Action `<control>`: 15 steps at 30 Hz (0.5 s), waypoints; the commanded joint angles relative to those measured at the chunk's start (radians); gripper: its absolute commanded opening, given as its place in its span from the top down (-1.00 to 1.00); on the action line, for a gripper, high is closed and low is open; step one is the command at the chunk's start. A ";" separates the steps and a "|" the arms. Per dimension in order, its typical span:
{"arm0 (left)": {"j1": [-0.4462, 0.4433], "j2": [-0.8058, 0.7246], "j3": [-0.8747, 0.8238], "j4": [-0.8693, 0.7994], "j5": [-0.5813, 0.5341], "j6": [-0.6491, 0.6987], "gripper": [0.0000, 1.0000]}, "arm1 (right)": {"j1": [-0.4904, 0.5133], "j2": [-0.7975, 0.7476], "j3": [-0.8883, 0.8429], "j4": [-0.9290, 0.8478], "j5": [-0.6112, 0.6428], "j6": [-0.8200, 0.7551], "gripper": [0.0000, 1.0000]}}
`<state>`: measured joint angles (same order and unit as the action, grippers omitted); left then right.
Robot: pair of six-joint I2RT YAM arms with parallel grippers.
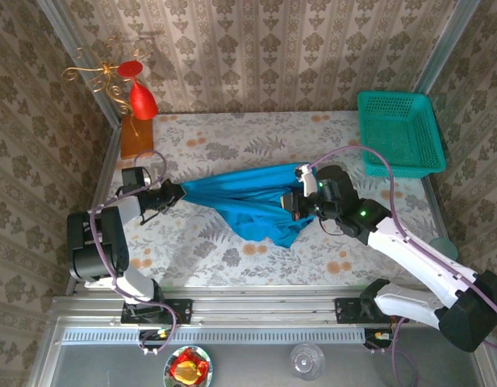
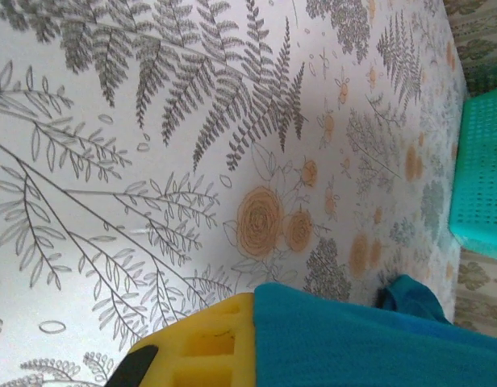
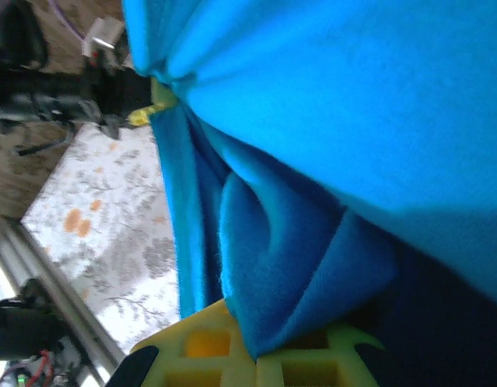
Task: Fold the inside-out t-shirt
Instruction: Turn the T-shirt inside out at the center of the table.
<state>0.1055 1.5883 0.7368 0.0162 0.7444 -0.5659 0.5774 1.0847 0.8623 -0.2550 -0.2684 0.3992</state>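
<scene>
Overhead, the light is bright and diffuse; the t-shirt (image 1: 248, 201) throws only a faint, soft shadow beneath itself. In the right wrist view its cloth blurs at close range, its lower-right folds sink into dark shadow, and white glare burns out beside its left edge.

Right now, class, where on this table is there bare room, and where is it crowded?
Free: the far strip between the orange block and the green basket; the near strip between the t-shirt and the rail. Crowded: the middle, t-shirt strung between left claw and right claw.
</scene>
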 commanded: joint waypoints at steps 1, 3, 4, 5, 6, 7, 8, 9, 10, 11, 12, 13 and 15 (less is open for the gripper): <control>-0.012 -0.011 0.025 0.009 -0.009 -0.007 0.97 | -0.031 0.023 0.006 0.230 -0.193 0.027 1.00; -0.077 -0.046 0.059 -0.015 0.013 0.025 0.73 | -0.029 0.078 0.027 0.235 -0.266 0.015 1.00; -0.107 -0.070 0.074 -0.022 0.015 0.041 0.58 | -0.028 0.095 0.032 0.234 -0.285 0.004 1.00; -0.146 -0.101 0.094 -0.033 0.012 0.065 0.40 | -0.028 0.114 0.040 0.228 -0.307 -0.015 1.00; -0.181 -0.132 0.119 -0.057 0.002 0.088 0.24 | -0.027 0.127 0.048 0.220 -0.325 -0.042 1.00; -0.212 -0.155 0.141 -0.072 -0.002 0.109 0.13 | -0.026 0.139 0.056 0.209 -0.336 -0.067 1.00; -0.244 -0.180 0.166 -0.087 0.002 0.134 0.01 | -0.025 0.151 0.069 0.186 -0.346 -0.099 1.00; -0.276 -0.200 0.195 -0.099 0.012 0.161 -0.07 | -0.025 0.166 0.085 0.158 -0.370 -0.137 1.00; -0.302 -0.215 0.215 -0.107 0.023 0.184 -0.14 | -0.025 0.176 0.100 0.135 -0.395 -0.168 1.00; -0.334 -0.229 0.239 -0.115 0.036 0.209 -0.22 | -0.025 0.191 0.116 0.109 -0.428 -0.202 1.00; -0.364 -0.239 0.260 -0.124 0.050 0.235 -0.29 | -0.025 0.206 0.134 0.081 -0.458 -0.245 1.00; -0.390 -0.243 0.278 -0.132 0.062 0.254 -0.34 | -0.025 0.219 0.147 0.059 -0.479 -0.278 1.00; -0.444 -0.229 0.321 -0.157 0.090 0.296 -0.41 | -0.022 0.239 0.173 0.015 -0.522 -0.358 1.00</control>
<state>-0.2893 1.3537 1.0161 -0.0719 0.7757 -0.3805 0.5545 1.3045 0.9737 -0.1726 -0.6559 0.2020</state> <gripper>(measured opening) 0.692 0.049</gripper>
